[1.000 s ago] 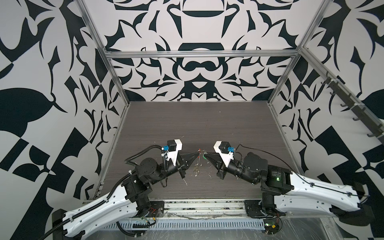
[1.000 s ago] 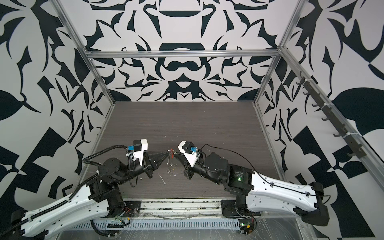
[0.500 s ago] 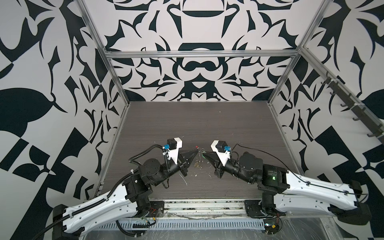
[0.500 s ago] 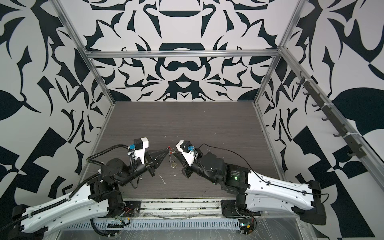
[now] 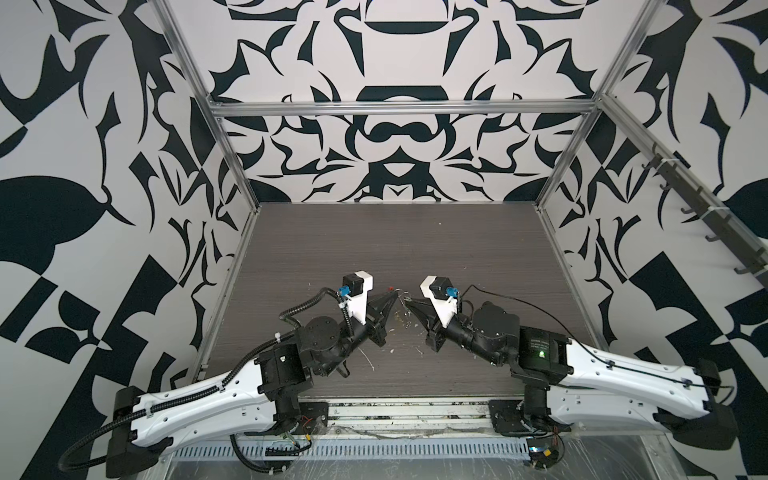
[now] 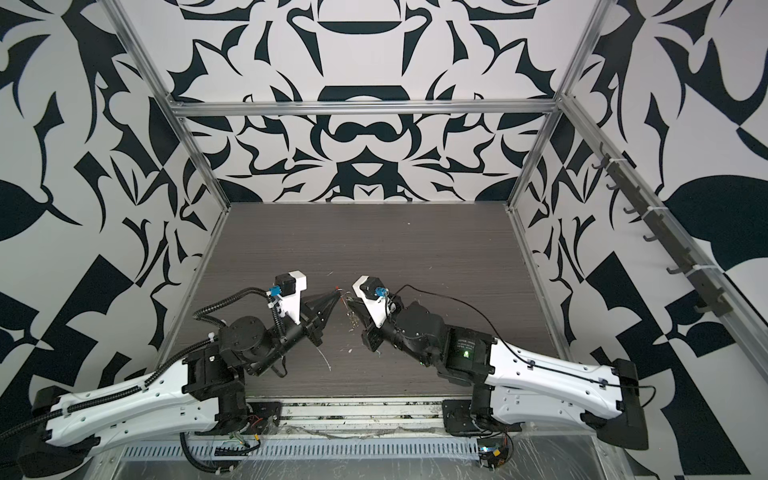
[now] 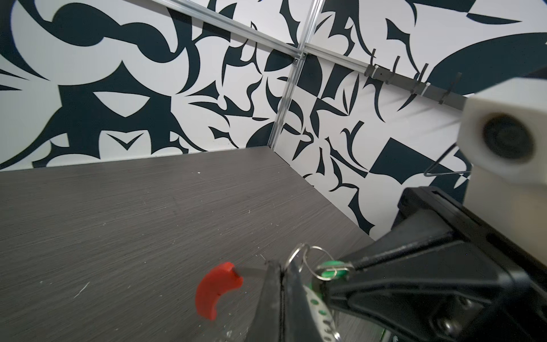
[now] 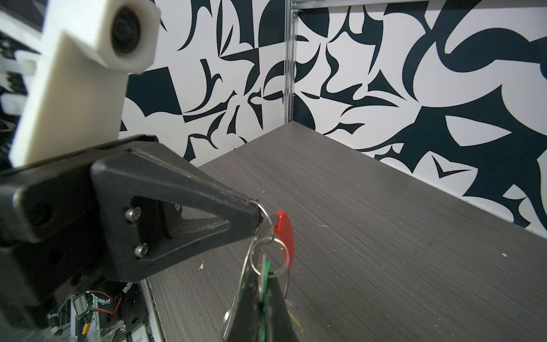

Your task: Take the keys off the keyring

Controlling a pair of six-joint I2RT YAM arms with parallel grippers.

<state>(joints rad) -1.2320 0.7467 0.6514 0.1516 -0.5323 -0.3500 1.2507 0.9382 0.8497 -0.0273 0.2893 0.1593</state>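
Black and fully shut, the left claw is pinching the thin wire of the keyring, just beside its red sleeve. Opposite it, almost tip to tip, the right claw is clamping shut on the green-tagged key, right at the tag. The key's small split ring is looping over the hoop wire between the two tips. All of it is hanging in the air above the table, near the front middle, as both top views are showing.

I'm judging this to be the slide-off step. To do it well, I'm wanting the left claw acting as a steady anchor while the right is drawing the split ring along the wire. That means following the curve rather than yanking across it, so the thin hoop isn't bending or twisting out of the pinch. Where the hoop opens I cannot tell from here. The sleeve may be blocking one direction, so I'm planning on leading away from it, slowly. I'm not picking out the yellow-tagged key with any confidence.

As for writing, a label on the right arm's black housing, beside a green light, is too small to read, and no brand is showing.
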